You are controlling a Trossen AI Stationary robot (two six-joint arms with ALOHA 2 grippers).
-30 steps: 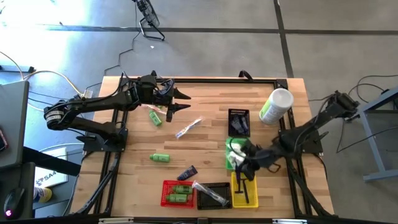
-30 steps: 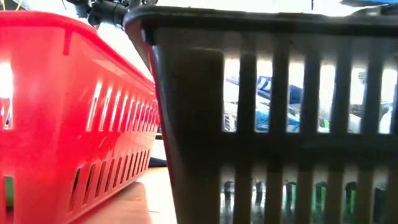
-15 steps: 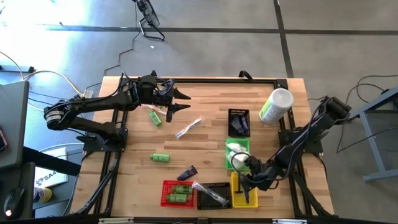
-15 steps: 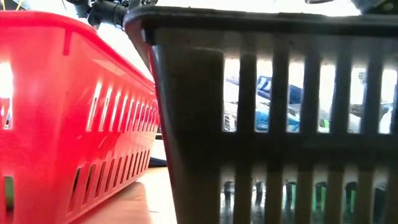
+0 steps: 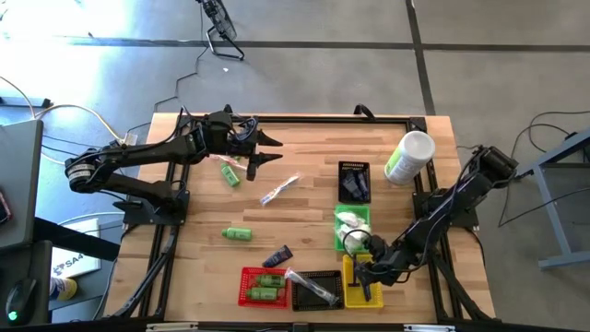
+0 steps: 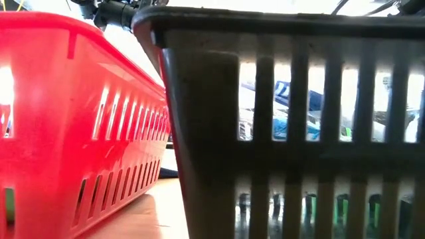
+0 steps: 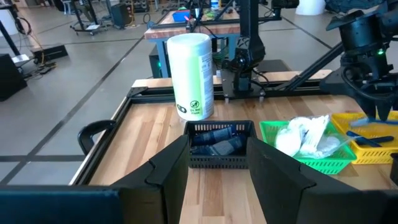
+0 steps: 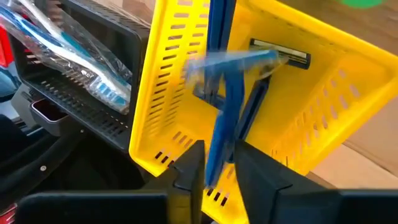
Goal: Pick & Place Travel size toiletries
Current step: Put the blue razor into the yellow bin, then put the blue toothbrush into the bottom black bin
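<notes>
Two tools in my view. Right tool (image 5: pixel 367 277) low over yellow basket (image 5: pixel 351 293) at table's 5 o'clock, blue razor (image 8: pixel 225 106) between its fingers; grip or release, I cannot tell. I judge sorting by type. Left tool (image 5: pixel 265 149) waits half open at 11 o'clock, empty, above green bottle (image 5: pixel 229 175).

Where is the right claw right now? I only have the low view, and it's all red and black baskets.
Observer: The right claw hangs over the yellow basket, beside the black basket.
Operator: Anything with it?
Observer: A blue razor shows right at it, above another razor lying in that basket.
Operator: And the left claw?
Observer: The left claw is open and empty, up beside a green bottle.
</notes>
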